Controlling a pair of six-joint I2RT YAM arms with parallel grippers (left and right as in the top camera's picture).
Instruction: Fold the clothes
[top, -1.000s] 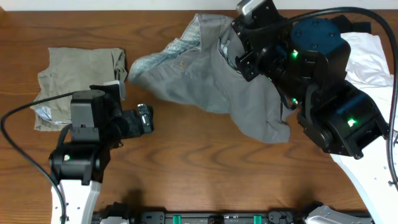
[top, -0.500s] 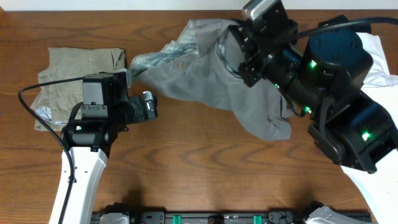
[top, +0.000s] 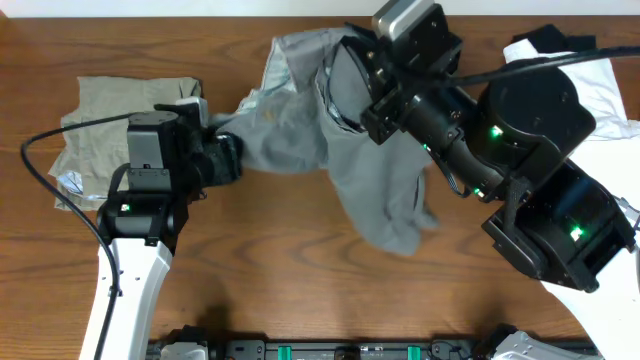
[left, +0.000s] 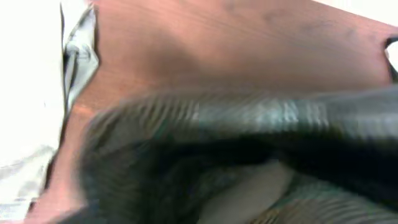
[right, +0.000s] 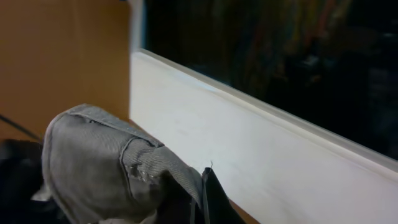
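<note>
The right gripper (top: 348, 85) is clamped shut on a bunch of the grey shorts (top: 290, 130) near the far edge of the wooden table (top: 300, 290), holding that part of the garment up off the surface. From the grip the cloth falls two ways. One leg hangs down toward the middle of the table and ends in a loose, creased hem. The waistband side stretches out to the left, showing its pale speckled lining.

In the right wrist view a rounded fold of grey fabric (right: 106, 155) sits directly against the dark fingers, with a seam and stitching running across it.

The left gripper (top: 222, 160) is held well above the table at the leftmost corner of the shorts, where the cloth meets its fingers. The lower half of the left wrist view is filled with blurred grey fabric (left: 249, 118) pressed close to the lens. The cloth seems to lie between the jaws, but neither view shows whether they have closed on it.

A folded pair of khaki shorts (top: 110, 110) lies flat just beside the left arm, at the left of the table and apart from the grey pair. A white garment (top: 605, 75) and a black garment (top: 550, 38) lie at the far right corner, partly hidden behind the right arm.
</note>
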